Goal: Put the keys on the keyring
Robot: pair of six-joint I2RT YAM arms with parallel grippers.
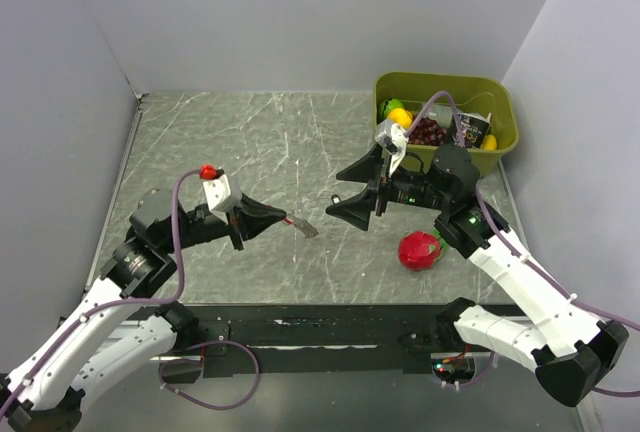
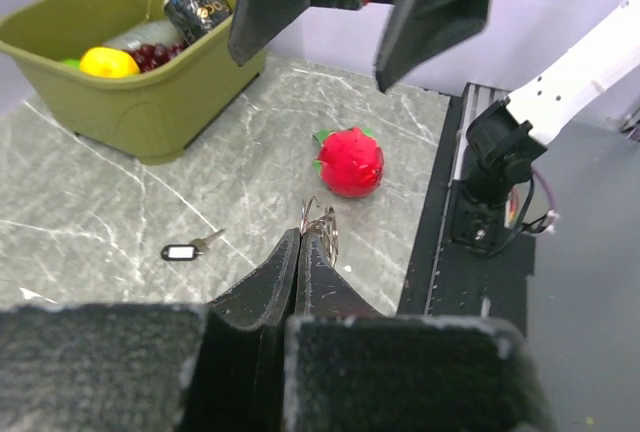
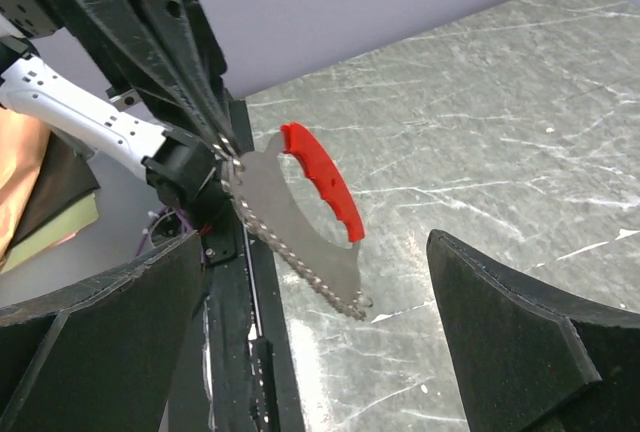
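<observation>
My left gripper point(image 1: 283, 219) point(image 2: 302, 236) is shut on a flat thing, a curved red piece joined to a jagged silvery strip. It pinches this by the thin wire loops point(image 2: 322, 222) at its corner, and it hangs above the table. My right gripper point(image 1: 338, 192) point(image 3: 315, 242) faces it with its jaws wide open and nothing between them, the thing's lower end just ahead. On the table beyond the left fingertips lies the keyring point(image 2: 180, 250), a tiny dark oval with a pale centre and a small key attached. The top view shows it too.
A round red fruit with green leaves point(image 1: 419, 250) point(image 2: 350, 162) sits on the marble top near the right arm. A green bin point(image 1: 445, 79) point(image 2: 150, 102) with fruit and a can stands at the back right. The black base rail point(image 1: 330, 334) runs along the near edge.
</observation>
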